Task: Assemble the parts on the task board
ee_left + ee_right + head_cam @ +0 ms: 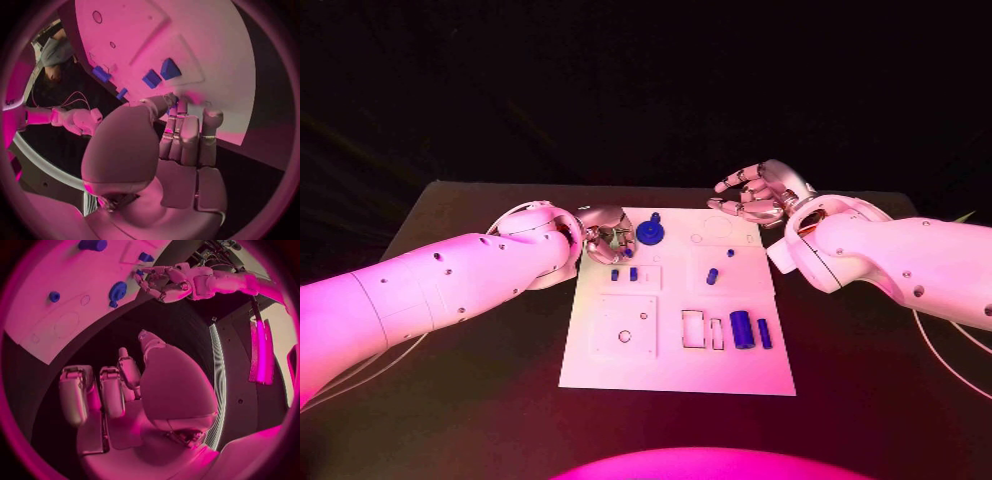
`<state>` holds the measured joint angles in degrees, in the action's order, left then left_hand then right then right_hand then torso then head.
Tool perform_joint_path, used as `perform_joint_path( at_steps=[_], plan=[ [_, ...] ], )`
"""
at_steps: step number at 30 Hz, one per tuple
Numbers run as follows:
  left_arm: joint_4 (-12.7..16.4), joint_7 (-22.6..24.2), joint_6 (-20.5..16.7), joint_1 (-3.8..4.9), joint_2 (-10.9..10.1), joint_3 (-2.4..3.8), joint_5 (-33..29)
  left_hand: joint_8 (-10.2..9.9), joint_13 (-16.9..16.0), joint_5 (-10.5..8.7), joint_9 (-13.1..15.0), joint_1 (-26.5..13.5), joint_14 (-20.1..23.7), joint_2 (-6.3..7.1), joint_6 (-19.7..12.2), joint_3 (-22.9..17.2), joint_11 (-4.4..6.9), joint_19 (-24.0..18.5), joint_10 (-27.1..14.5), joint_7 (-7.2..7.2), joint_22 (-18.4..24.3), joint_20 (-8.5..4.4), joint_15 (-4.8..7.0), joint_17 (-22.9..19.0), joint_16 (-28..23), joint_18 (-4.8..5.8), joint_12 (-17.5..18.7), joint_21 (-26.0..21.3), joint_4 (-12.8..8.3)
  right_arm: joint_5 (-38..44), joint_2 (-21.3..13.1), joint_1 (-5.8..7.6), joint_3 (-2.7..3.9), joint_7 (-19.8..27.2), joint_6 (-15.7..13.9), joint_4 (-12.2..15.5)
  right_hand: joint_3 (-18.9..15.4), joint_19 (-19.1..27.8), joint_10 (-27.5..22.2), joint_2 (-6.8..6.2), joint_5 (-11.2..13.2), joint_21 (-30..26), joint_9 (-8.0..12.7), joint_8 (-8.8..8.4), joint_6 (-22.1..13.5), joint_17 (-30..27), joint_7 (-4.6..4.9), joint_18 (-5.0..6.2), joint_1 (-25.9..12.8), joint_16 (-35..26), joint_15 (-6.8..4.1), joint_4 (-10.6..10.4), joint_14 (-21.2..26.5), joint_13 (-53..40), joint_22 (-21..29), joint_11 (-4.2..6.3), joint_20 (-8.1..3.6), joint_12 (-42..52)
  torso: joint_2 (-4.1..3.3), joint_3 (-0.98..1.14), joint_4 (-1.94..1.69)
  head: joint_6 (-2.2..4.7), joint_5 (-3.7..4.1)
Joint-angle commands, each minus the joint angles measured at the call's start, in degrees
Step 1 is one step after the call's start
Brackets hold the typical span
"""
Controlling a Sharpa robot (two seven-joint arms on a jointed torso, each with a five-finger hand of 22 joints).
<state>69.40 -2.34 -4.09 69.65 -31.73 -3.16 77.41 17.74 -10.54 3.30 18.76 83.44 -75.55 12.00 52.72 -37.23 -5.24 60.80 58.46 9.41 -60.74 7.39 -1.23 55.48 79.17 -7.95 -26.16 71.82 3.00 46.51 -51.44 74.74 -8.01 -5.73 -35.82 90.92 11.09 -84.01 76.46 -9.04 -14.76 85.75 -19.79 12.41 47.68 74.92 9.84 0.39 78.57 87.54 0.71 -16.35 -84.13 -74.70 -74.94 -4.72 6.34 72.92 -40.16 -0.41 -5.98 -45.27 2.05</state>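
The white task board (675,355) lies mid-table. My left hand (606,235) hovers at its far left corner, fingers drawn together, and pinches a small blue part (172,110) at its fingertips just above the board (206,45). A round blue knobbed part (651,235) stands right beside that hand. Two small blue blocks (625,274) and a blue peg (713,276) sit mid-board; in the left wrist view the blocks (161,73) lie just beyond the fingertips. My right hand (759,195) hangs past the far right corner, fingers loosely curled and apart, holding nothing.
A blue cylinder (741,330) and a thinner blue pin (764,333) lie in the board's near right area beside rectangular slots (692,329). A square recessed plate (627,328) takes up the near left. Black table (473,400) surrounds the board.
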Motion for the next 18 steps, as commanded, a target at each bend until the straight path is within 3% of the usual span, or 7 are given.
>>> perform_joint_path(
  at_steps=[1,18],
  plan=[
    [0.13,-0.22,-0.06,-0.08,0.05,-0.01,-0.39,-0.36,-0.05,-0.02,-0.09,-0.65,0.0,-0.16,-0.39,0.03,-0.39,-0.21,0.08,0.06,0.05,0.24,-0.52,-0.21,0.14,0.28,0.32,-0.38,-0.17,0.42,-0.04,-0.03,0.01,0.72,0.15,0.0,0.46,-4.27,0.27,-0.08,0.12,0.08,0.05,0.21,-0.1,10.13,-0.23,0.6,-0.45,-0.14,-0.46,-0.02,-4.55,0.01,-12.78,0.08,-0.26,0.38,-0.02,-0.04,-0.01,-0.14,0.09],
    [0.12,-0.73,-1.42,-0.08,-0.29,0.02,0.03,-2.65,-0.09,-0.03,-1.0,-1.89,0.42,0.88,-3.27,-0.19,-0.53,-0.56,0.0,0.38,0.61,0.52,-0.71,-1.31,-0.2,0.15,1.48,-0.91,-0.24,0.43,-0.39,-0.03,0.01,0.62,0.19,-0.04,0.46,-4.27,0.27,-0.08,0.12,0.08,0.05,0.21,-0.1,10.13,-0.23,0.6,-0.45,-0.14,-0.46,-0.02,-4.55,0.01,-12.78,0.08,-0.26,0.38,0.01,-0.01,0.03,-0.13,0.03]
  ],
)
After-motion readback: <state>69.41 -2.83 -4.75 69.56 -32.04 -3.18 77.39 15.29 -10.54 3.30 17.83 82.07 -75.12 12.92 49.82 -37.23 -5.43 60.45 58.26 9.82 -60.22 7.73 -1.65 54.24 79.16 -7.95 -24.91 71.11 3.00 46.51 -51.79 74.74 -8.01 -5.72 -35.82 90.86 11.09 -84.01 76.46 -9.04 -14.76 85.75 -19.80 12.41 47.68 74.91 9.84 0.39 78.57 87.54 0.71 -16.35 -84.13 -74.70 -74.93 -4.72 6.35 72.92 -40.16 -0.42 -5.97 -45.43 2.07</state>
